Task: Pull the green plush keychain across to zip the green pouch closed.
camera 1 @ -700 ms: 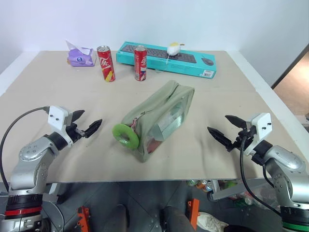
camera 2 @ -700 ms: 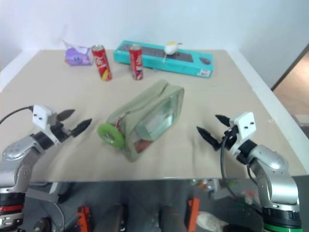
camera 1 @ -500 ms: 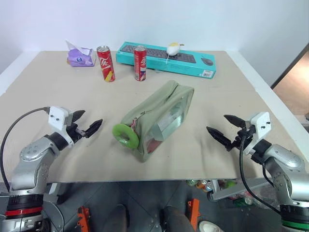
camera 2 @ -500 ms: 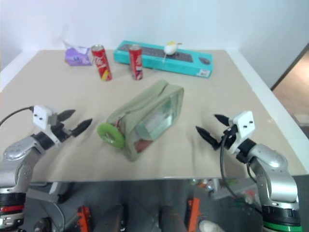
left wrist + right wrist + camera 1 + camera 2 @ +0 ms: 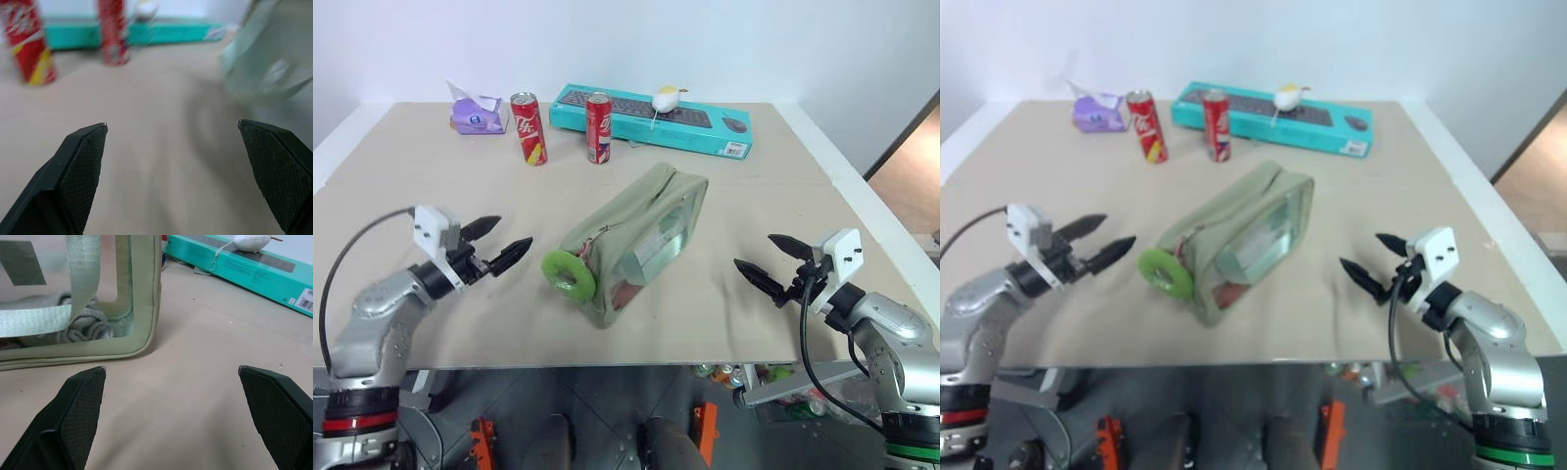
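Left gripper (image 5: 504,248) and right gripper (image 5: 771,261) hover over the near table (image 5: 724,313) edge, both with fingers spread wide and empty, flanking the load. Between them, mid-table, lies the green pouch (image 5: 636,240), long axis running diagonally from near-left to far-right. The green plush keychain (image 5: 569,274) sits at its near-left end, facing the left gripper. Judgement: plush is soft, light and compressible, so pinch across its ring; pouch fabric is limp and likely to slide, so brace the far end. Behind: two cans (image 5: 529,128) and the teal box (image 5: 651,119).
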Action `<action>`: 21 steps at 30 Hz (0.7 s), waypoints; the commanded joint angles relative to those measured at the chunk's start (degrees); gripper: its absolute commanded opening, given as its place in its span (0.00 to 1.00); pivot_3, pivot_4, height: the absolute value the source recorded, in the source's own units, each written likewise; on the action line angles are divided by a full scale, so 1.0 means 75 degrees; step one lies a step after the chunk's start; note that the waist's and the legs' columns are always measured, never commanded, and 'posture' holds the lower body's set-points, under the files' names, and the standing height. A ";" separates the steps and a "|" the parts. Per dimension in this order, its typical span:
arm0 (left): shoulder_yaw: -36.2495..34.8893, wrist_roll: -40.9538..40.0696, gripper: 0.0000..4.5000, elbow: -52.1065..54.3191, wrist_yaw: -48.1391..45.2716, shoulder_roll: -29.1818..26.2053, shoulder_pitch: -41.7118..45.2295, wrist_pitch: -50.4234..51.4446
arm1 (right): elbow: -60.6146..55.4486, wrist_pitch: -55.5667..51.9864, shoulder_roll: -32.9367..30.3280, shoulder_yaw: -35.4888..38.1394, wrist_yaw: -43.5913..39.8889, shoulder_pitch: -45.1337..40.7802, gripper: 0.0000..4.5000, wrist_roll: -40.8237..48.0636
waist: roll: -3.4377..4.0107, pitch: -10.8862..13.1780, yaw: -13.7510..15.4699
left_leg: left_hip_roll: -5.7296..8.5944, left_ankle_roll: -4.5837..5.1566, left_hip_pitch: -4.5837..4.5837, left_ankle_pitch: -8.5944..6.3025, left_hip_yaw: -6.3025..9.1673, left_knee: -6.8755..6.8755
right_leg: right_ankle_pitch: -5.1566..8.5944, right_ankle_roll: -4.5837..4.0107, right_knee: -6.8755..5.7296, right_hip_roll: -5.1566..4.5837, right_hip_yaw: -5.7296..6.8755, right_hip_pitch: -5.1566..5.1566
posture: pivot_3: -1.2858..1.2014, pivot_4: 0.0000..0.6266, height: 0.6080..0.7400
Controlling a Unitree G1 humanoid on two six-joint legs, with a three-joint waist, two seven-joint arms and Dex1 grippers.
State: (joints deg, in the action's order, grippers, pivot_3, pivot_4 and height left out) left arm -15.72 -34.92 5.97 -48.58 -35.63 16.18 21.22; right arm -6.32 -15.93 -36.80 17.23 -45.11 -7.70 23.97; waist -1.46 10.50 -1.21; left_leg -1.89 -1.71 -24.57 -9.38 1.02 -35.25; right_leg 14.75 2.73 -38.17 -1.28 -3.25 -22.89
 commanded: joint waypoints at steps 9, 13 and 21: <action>-0.0141 -0.2582 0.99 0.2010 -0.1955 -0.2165 0.0769 0.2362 | 0.1004 0.0325 -0.0778 -0.0150 -0.1209 -0.1316 1.00 0.0125 | 0.0005 0.0000 -0.0078 | -0.0006 0.0008 0.0005 -0.0005 -0.0025 0.0002 | 0.0004 0.0001 0.0000 0.0003 -0.0021 -0.0009 | 0.52 0.24 1.00; 0.0044 -0.2314 0.99 0.1891 -0.1972 -0.2123 0.0804 0.2268 | 0.1924 0.0316 -0.1048 -0.0717 -0.1945 -0.3035 1.00 -0.0003 | 0.0009 0.0004 -0.0163 | -0.0010 0.0010 0.0014 -0.0004 -0.0045 -0.0003 | 0.0004 -0.0022 -0.0001 0.0003 -0.0034 -0.0009 | 0.52 0.24 1.00; 0.0362 -0.2178 0.99 0.1952 -0.1695 -0.1659 0.1033 0.2158 | 0.4609 0.1301 -0.0636 -0.2284 -0.3505 -0.6087 1.00 -0.1011 | 0.0004 0.0006 -0.0196 | -0.0025 0.0014 0.0006 -0.0008 -0.0048 0.0001 | -0.0008 -0.0001 0.0000 0.0023 -0.0040 -0.0020 | 0.52 0.24 1.00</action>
State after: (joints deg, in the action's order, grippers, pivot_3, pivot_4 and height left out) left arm -12.16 -51.10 19.29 -61.71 -48.13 22.43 38.34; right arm 25.18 -8.73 -41.89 1.05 -69.04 -50.50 17.76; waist -1.43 10.54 -2.68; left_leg -2.09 -1.59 -24.57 -9.45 0.67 -35.24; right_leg 14.68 2.72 -38.17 -1.09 -3.56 -23.10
